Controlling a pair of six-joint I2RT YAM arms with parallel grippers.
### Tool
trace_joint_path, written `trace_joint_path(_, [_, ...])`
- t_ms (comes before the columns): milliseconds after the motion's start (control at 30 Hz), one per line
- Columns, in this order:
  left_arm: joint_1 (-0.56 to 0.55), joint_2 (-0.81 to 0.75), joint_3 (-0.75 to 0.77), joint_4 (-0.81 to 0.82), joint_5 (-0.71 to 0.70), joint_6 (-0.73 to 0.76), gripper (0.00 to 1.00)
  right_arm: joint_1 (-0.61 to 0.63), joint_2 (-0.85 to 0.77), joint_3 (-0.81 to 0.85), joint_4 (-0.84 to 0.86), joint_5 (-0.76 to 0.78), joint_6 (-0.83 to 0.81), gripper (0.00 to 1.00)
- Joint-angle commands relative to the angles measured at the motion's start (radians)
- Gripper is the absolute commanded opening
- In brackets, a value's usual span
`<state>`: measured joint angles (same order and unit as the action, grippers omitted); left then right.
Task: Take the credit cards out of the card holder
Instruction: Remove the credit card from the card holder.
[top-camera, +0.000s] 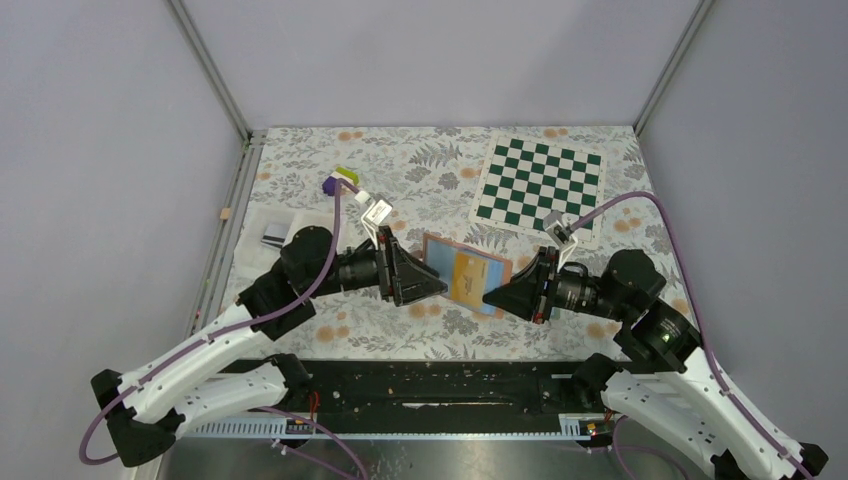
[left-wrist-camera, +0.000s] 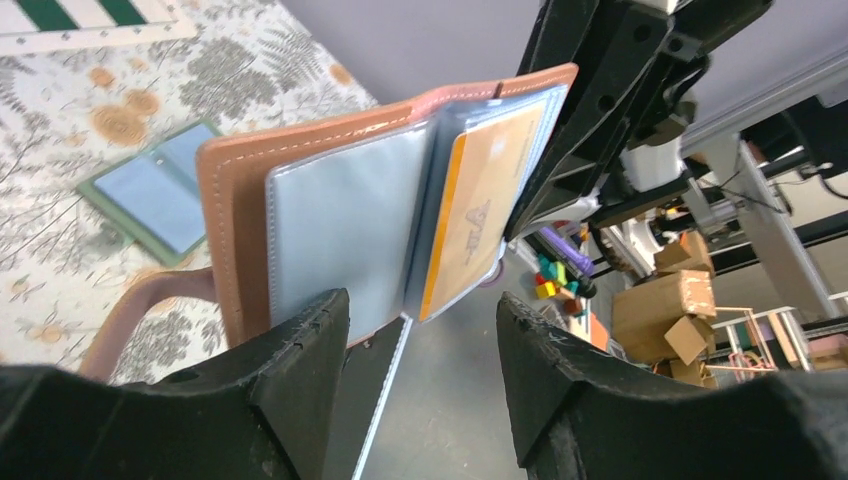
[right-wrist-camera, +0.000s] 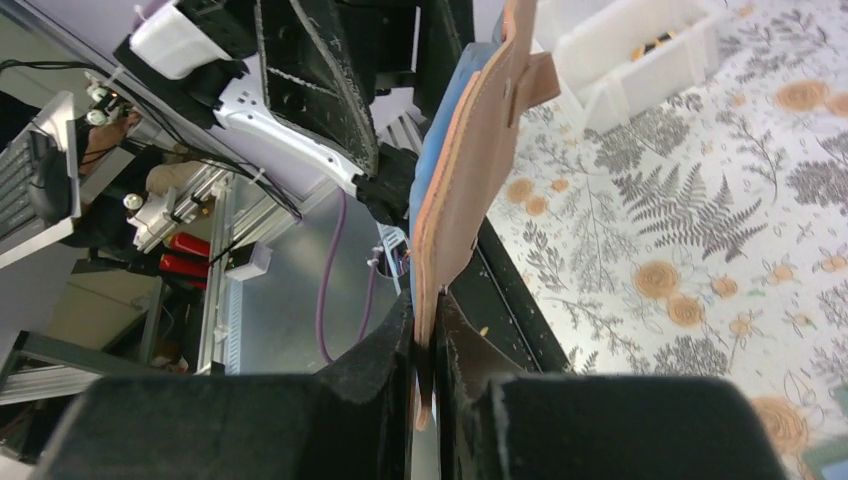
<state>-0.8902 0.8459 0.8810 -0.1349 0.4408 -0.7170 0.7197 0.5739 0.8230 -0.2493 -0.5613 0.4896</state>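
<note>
The card holder (left-wrist-camera: 235, 200) is a tan leather cover with pale stitching along its edge, a narrow strap (left-wrist-camera: 130, 300) of the same leather, and clear, glossy plastic sleeves (left-wrist-camera: 340, 230) fanned open like pages. It is held up off the floral-print tablecloth (top-camera: 420, 190), near the table's middle, between the two arms. One credit card (left-wrist-camera: 480, 210) is clearly seen: thin, flat, yellow-orange, lying inside a sleeve on the far page. The right gripper (right-wrist-camera: 428, 320) has its two black, rough-surfaced wedge fingers pressed together on the edge of the leather cover, carrying the holder on edge. The left gripper (left-wrist-camera: 420, 305) faces it from the other side, with its jaws spread wide and the sleeves' lower edge between them; whether either finger touches a sleeve cannot be told. Both arms reach inward with their forearms nearly level, wrists pointing at each other. On the cloth lie one green-and-white chessboard mat (top-camera: 540, 180), one white tray (top-camera: 268, 232), and one flat blue rectangle with a green border (left-wrist-camera: 150, 195).
</note>
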Motion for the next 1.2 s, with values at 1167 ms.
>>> trace_joint_path(1167, [-0.001,0.007,-0.135,0.559,0.200,-0.224,0.35,-0.003,0.018,-0.011,0.200,-0.144,0.071,0.00])
